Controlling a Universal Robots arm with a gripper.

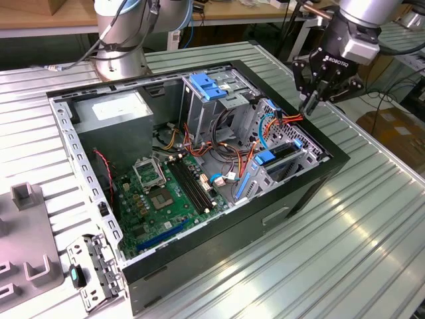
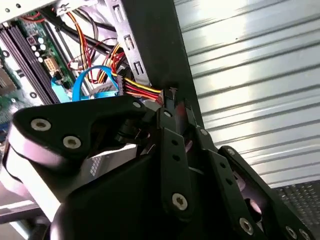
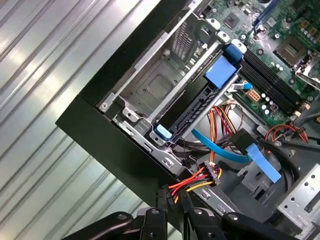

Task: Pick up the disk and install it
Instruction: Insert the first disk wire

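Disk sits on edge in the drive cage, a blue tab at each end. Its long axis runs along the cage toward the motherboard. My gripper hangs just outside the cage over the case rim, jaws part open at the red-and-yellow power wires. Whether they nip them, I can't tell. From the gripper, the disk lies inward and lower.
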